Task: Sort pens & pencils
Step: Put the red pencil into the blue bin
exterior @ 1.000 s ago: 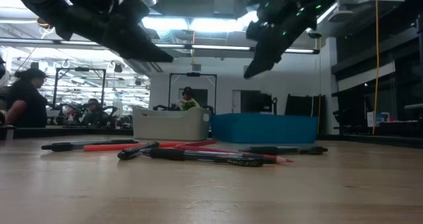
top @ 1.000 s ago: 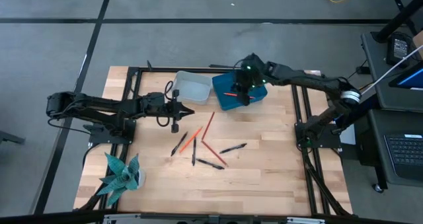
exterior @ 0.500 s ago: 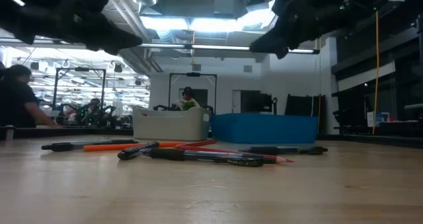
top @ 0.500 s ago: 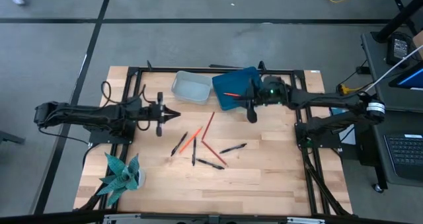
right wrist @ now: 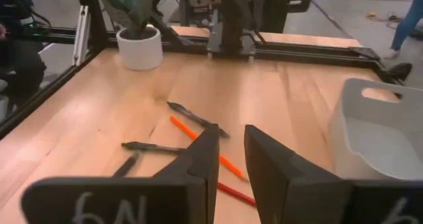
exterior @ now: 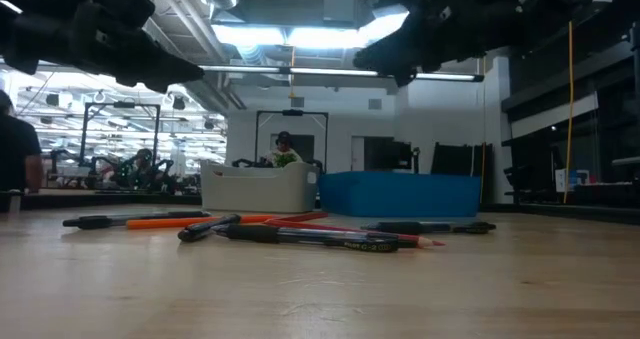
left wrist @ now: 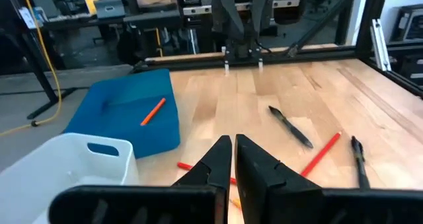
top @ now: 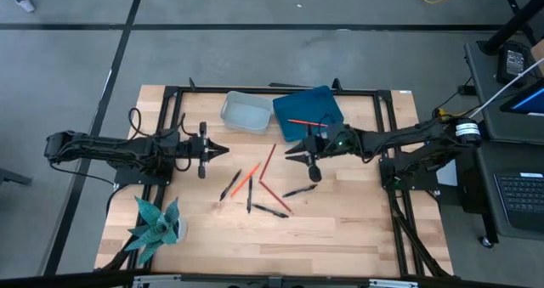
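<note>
Several black pens (top: 270, 210) and three red-orange pencils (top: 268, 160) lie flat and loosely crossed in the middle of the table; the low view shows the pens (exterior: 300, 235) and pencils (exterior: 170, 222) too. One more pencil (top: 299, 121) lies inside the blue bin (top: 321, 110). My right gripper (top: 290, 153) hovers just near of the blue bin, above the far end of the pile, its fingers (right wrist: 268, 161) slightly open. My left gripper (top: 223, 150) hovers left of the pile, shut, with its fingers (left wrist: 215, 159) together. Neither touches anything.
A grey-white bin (top: 246, 114) stands left of the blue bin at the far side. A teal plant in a white pot (top: 157, 224) sits at the near left corner. A black frame (top: 255, 90) runs along the table's edges. Bare wood lies near of the pile.
My right gripper has come off from above the blue bin, moving toward the near edge and slightly left, and now points at the pile. My left gripper has drawn back toward the table's left edge. Pens and pencils have not moved.
</note>
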`<state>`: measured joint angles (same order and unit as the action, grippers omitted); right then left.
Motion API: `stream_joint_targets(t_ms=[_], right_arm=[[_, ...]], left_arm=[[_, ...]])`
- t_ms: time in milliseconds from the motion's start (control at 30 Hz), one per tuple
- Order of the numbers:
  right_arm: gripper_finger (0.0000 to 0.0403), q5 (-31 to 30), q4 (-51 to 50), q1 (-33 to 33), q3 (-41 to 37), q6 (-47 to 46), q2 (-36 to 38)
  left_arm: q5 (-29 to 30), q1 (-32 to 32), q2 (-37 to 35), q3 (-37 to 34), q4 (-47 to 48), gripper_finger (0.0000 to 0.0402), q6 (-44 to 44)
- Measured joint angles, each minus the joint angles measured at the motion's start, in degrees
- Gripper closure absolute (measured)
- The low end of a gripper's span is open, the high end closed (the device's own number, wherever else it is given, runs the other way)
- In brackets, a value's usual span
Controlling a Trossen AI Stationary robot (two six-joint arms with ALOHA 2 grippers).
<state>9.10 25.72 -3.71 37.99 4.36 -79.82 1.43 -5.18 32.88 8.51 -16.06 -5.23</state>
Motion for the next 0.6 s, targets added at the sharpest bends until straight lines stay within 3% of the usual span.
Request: stream_joint_targets(t_ms=[167, 433, 600], right_arm=[[0.0328, -0.1, -5.2, 0.2, 1.8, -4.1, -2.3], [0.0328, -0.7, -5.4, 2.5, 3.4, -6.7, -2.4], [0.0328, -7.7, -10.0, 5.3, 5.0, -8.3, -2.7]], left_arm=[[0.0, 1.1, 0.0, 0.0, 0.2, 0.0388, 0.3], [0.0, 1.6, 0.0, 0.0, 0.8, 0.0388, 0.2], [0.0, 1.6, 0.0, 0.0, 0.9, 0.0388, 0.2]])
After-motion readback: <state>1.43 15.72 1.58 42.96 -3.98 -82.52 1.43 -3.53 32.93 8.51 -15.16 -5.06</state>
